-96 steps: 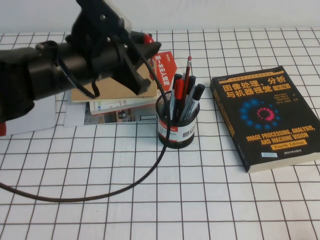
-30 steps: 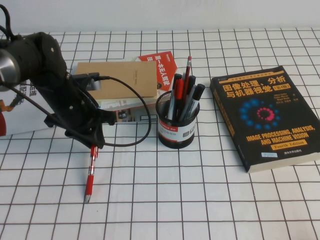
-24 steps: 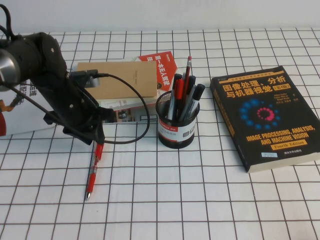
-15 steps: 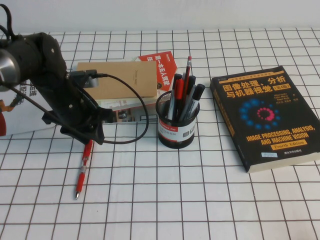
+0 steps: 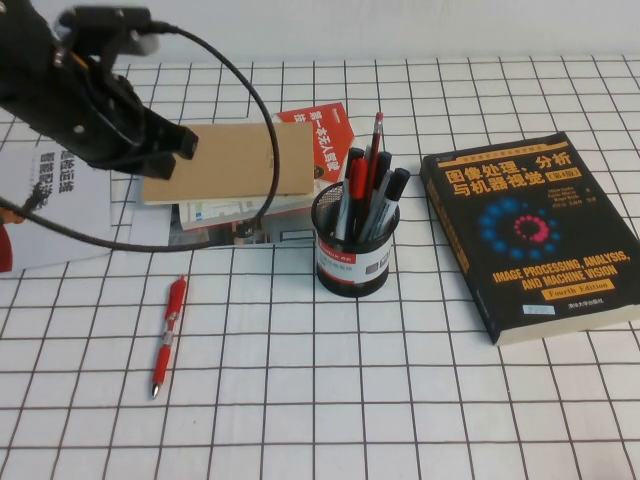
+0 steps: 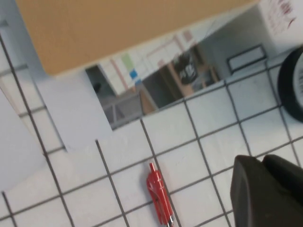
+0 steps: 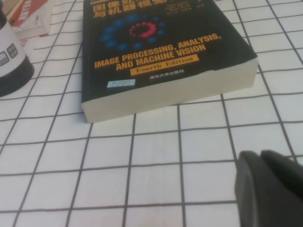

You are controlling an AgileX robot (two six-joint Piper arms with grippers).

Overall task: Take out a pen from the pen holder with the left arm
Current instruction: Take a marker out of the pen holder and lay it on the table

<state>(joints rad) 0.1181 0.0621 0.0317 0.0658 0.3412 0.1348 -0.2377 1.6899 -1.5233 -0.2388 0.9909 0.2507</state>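
A red pen (image 5: 167,335) lies loose on the checked table, left of the black mesh pen holder (image 5: 354,248), which still holds several pens. In the left wrist view the same red pen (image 6: 158,198) rests on the cloth with nothing touching it. My left gripper (image 5: 168,155) hangs high over the stacked books at the back left, well above and behind the pen. Its fingers (image 6: 260,163) are shut together and hold nothing. My right gripper (image 7: 260,158) is shut and empty, low over the table near the thick book's front corner.
A thick black textbook (image 5: 530,230) lies right of the holder. A brown notebook (image 5: 235,160) tops a stack of books and papers behind the pen. A white booklet (image 5: 55,210) lies at the far left. My left arm's cable (image 5: 262,190) loops over the stack.
The left gripper let go of the red pen, which now lies on the table. The arm then rose and drew back toward the far left, and its jaws shut.
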